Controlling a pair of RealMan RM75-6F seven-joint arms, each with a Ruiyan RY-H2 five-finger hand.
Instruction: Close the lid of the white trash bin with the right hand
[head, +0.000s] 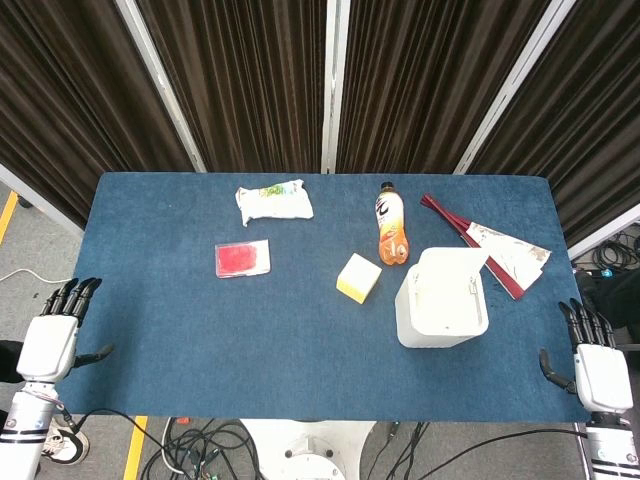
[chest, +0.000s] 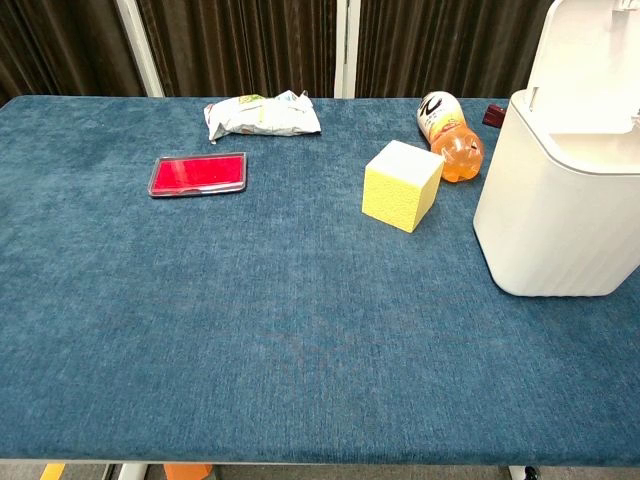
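White trash bin (head: 441, 306) lid up; right hand (head: 598, 372) and left hand (head: 50, 345) fingers apart.

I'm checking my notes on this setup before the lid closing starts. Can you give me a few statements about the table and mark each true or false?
1. The white trash bin has its lid standing open. True.
2. The right hand rests on the bin. False: it is off the table's right edge, apart from the bin.
3. The orange drink bottle stands upright. False: it lies on its side.
4. The yellow cube sits left of the bin. True.
5. The left hand holds the red case. False: it holds nothing.
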